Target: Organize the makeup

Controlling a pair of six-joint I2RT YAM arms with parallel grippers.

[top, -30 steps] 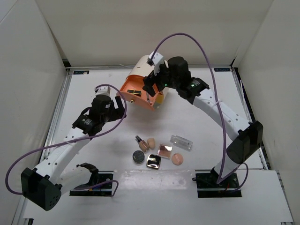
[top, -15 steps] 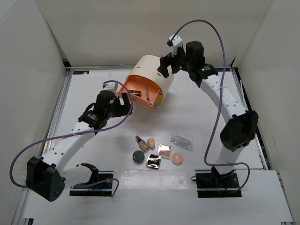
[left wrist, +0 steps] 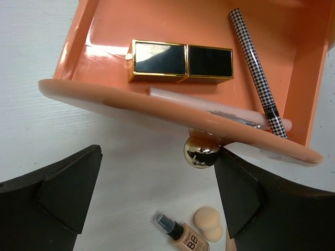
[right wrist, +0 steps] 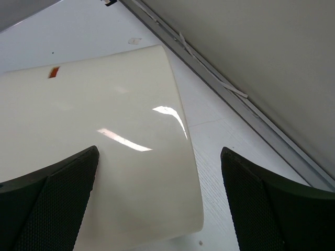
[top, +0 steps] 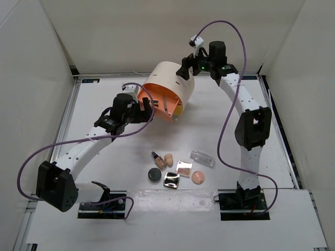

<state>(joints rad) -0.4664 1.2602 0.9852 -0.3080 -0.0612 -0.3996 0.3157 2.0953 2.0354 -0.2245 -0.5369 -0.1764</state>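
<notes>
Loose makeup lies on the table in the top view: a BB cream bottle (top: pixel 158 159), beige sponge (top: pixel 168 159), black round compact (top: pixel 154 174), shiny square compact (top: pixel 171 180), pink square compact (top: pixel 183 168), peach puff (top: pixel 198 177) and clear case (top: pixel 202 158). My left gripper (top: pixel 144 107) is open and empty beside the gold knob (left wrist: pixel 201 151) of an open orange drawer (left wrist: pixel 104 57). The drawer holds black-and-gold lipsticks (left wrist: pixel 180 60) and a checked pencil (left wrist: pixel 256 68). My right gripper (top: pixel 186 70) is open and empty above the cream cylinder's back edge (right wrist: pixel 104 157).
The large cream cylinder (top: pixel 170 83) is tilted at the back centre, its orange front facing the left arm. White walls enclose the table on three sides. The BB bottle (left wrist: pixel 183 238) and sponge (left wrist: pixel 208 222) also show in the left wrist view below the drawer.
My right gripper has moved from the drawer front slightly down and back to the cylinder's rear. My left gripper has moved right, closer to the drawer. The cylinder is still tilted.
</notes>
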